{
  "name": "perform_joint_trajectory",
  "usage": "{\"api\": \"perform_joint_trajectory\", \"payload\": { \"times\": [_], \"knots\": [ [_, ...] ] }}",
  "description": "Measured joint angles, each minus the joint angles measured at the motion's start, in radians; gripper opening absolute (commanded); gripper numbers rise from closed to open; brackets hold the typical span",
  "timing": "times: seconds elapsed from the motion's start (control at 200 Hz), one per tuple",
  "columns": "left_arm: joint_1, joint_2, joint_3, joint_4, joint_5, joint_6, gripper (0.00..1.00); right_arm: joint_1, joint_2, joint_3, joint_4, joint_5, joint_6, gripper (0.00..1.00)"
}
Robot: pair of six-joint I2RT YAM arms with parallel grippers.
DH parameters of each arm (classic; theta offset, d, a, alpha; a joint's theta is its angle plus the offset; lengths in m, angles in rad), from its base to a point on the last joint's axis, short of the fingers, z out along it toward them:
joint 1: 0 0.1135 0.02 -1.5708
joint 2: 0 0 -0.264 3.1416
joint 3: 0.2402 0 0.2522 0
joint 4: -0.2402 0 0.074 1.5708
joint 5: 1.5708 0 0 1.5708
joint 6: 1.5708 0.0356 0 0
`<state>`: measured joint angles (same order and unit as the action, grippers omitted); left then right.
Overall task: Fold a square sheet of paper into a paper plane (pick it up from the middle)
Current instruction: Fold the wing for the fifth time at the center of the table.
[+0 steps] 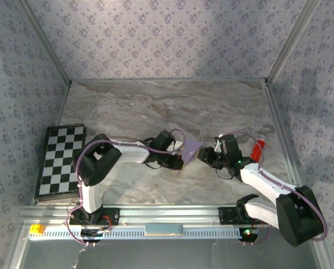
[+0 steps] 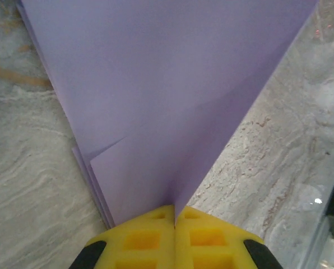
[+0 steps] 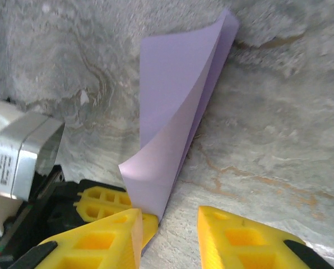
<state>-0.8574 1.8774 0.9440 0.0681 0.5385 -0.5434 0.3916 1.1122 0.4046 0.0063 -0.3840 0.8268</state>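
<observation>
Paper (image 2: 172, 84), folded over into layers, was near the middle of the table (image 1: 156, 106). One end was clenched between the tight-closed jaws of the left gripper (image 2: 174, 212). The right gripper (image 3: 170, 214) faced it from the right with its jaws apart, grasping nothing. The paper's lower corner was just beside one jaw.

square sheet of paper (image 2: 172, 84): thin matt lilac paper, smooth, creased
left gripper (image 2: 174, 213): matt yellow moulded plastic
table (image 3: 279, 112): smooth marble-look surface, faint sheen
rail (image 1: 167, 212), 6 o'clock: bare silvery metal
</observation>
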Motion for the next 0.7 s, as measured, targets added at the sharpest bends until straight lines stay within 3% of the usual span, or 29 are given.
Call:
{"api": "perform_joint_trajectory", "payload": {
  "times": [0.305, 0.7],
  "knots": [
    [0.051, 0.025, -0.045, 0.159, 0.127, -0.117, 0.00, 0.030, 0.136, 0.002, 0.090, -0.074, -0.016, 0.31],
    [0.065, 0.070, -0.087, 0.332, 0.195, -0.253, 0.00, 0.051, 0.264, 0.051, 0.194, -0.127, -0.024, 0.17]
  ]
}}
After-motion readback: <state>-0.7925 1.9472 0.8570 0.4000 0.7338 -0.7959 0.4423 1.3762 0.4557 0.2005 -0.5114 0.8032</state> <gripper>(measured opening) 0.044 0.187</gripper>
